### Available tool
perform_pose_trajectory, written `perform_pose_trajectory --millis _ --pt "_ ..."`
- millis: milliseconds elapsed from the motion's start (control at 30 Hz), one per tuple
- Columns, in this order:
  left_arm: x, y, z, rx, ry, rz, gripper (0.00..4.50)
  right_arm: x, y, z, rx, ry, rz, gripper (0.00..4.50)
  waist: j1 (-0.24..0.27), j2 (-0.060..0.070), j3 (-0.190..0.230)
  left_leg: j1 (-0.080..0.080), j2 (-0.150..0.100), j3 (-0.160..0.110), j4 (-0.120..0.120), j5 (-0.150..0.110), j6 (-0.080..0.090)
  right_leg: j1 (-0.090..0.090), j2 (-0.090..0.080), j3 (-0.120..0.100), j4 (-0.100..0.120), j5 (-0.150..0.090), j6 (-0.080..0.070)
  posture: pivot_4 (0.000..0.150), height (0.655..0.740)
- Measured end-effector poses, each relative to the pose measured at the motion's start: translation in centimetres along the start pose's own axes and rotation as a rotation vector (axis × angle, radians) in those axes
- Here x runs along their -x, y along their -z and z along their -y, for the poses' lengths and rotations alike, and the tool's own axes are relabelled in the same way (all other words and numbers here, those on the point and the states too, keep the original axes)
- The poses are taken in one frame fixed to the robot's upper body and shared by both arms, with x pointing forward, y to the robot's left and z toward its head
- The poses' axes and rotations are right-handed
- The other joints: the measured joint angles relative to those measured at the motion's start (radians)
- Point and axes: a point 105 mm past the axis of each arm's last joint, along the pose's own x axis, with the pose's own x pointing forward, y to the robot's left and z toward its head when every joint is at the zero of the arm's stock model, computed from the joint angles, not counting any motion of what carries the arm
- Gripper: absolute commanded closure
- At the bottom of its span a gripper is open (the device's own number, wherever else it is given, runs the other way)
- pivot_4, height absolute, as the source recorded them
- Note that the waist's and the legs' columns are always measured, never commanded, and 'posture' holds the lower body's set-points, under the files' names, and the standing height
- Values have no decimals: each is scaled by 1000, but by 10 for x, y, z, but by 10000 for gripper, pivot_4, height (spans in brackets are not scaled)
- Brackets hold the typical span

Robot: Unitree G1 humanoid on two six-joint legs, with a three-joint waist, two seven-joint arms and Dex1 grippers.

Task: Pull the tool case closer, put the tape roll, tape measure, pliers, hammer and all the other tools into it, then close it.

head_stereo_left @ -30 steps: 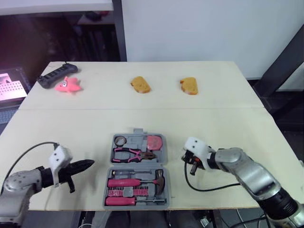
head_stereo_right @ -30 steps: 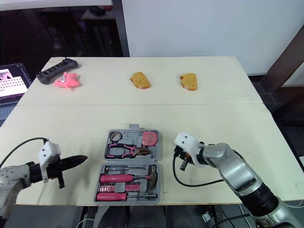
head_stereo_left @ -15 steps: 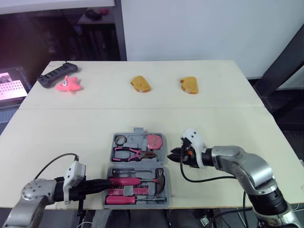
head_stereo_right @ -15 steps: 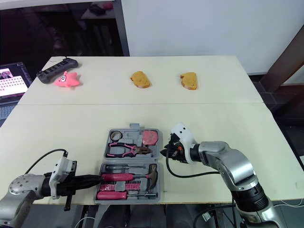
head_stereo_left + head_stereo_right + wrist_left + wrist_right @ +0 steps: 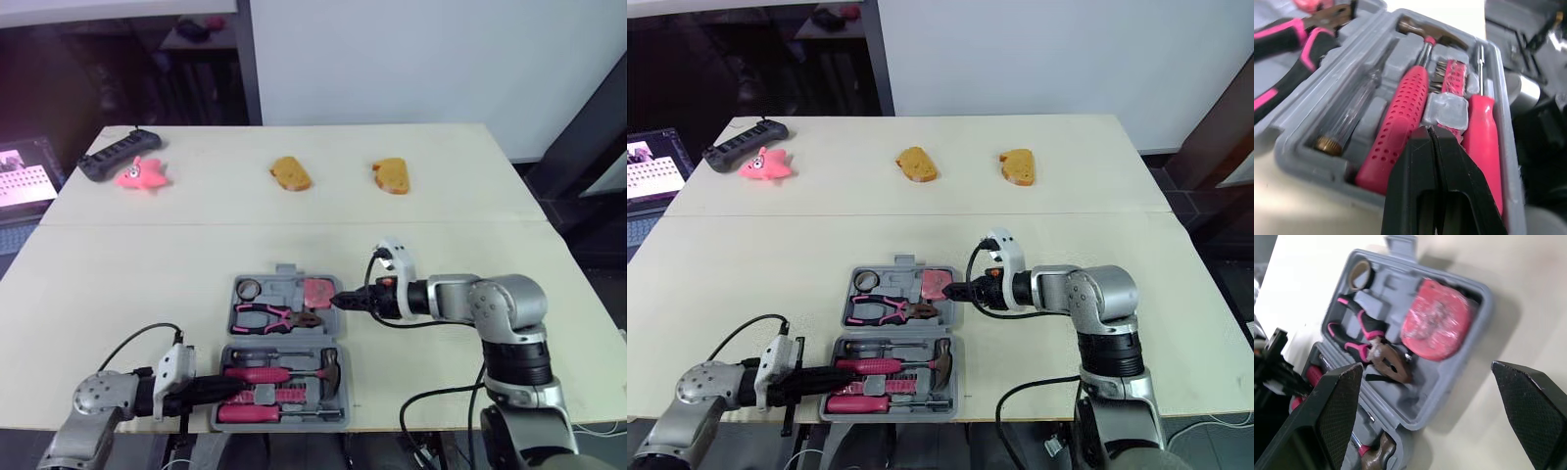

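The grey tool case (image 5: 284, 270) lies open at the table's front middle. Its far half holds the tape roll (image 5: 247, 288), the pink tape measure (image 5: 317, 291) and the pliers (image 5: 274, 316). The near half holds the hammer (image 5: 284, 373), a pink-handled screwdriver, a clear-handled one and bits. My left gripper (image 5: 230, 388) is shut, its tips reaching from the left over the near half, above the hammer handle (image 5: 1400, 132). My right gripper (image 5: 338, 301) is open at the right rim of the far half, beside the tape measure (image 5: 1436, 325), holding nothing.
A black power strip (image 5: 118, 155) and a pink toy (image 5: 140, 175) lie at the far left. Two bread pieces (image 5: 290, 174) (image 5: 390, 176) sit at the far middle. The case's near half reaches almost to the table's front edge.
My right gripper turned toward the case, moved left to the far half's rim and opened. My left gripper slid right along the front edge onto the near half, staying shut.
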Motion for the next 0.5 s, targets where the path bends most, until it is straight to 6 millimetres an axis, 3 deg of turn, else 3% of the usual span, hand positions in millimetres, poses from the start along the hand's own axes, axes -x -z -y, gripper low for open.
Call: perform_pose_trajectory --millis 167,300,500 --pt "-3 4 -1 -28 13 -12 45000 -4 11 22 -110 71 -47 546 -5 10 -5 2 0 0 0 0 0 1 1 1 3 0 0 1500 7400" --pt "-3 7 -1 -37 14 -22 45000 -9 8 17 -144 36 -39 546 -13 18 -10 3 0 0 0 0 1 1 2 2 4 0 0 1500 7400" --pt "-2 8 0 -39 16 -28 45000 -23 10 10 -219 -21 -45 546 -27 19 -11 3 0 0 0 0 1 1 2 2 5 0 0 1500 7400"
